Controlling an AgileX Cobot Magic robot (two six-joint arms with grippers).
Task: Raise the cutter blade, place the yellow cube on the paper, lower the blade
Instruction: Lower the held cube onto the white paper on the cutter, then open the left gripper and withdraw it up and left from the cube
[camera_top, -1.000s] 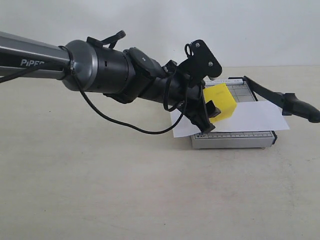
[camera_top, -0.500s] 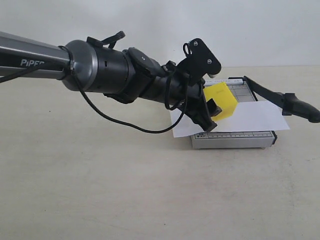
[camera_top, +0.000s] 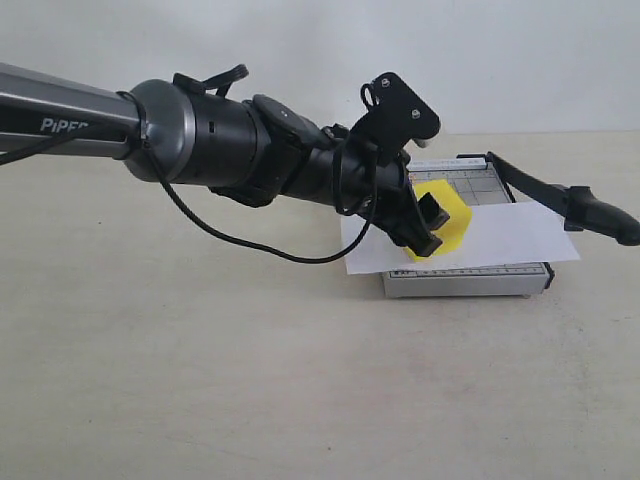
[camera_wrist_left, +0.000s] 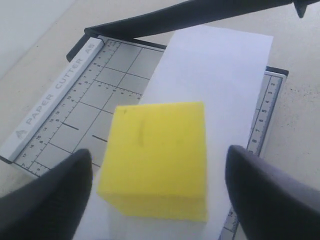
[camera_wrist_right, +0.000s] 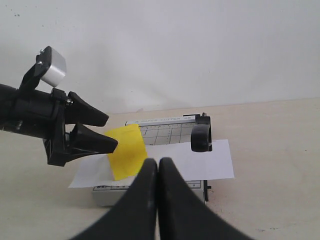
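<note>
on the table (camera_top: 200, 380), the yellow cube (camera_top: 455, 215) sits on the paper (camera_top: 510, 235).

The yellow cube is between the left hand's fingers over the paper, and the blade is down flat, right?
No: the blade is raised, as the exterior view shows. The yellow cube is indeed between the fingers of the left hand, over the paper.

1. The cutter base (camera_top: 465, 282) stood on the table (camera_top: 200, 380), right of the middle.
2. The paper (camera_top: 520, 235) lay across the base, overhanging its left and right sides.
3. The cube (camera_top: 452, 215) sat on the paper's left part, between the left gripper's (camera_wrist_left: 159, 165) spread fingers.
4. The blade (camera_top: 540, 188) reached from the base's far corner out to the right, above the paper.
</note>
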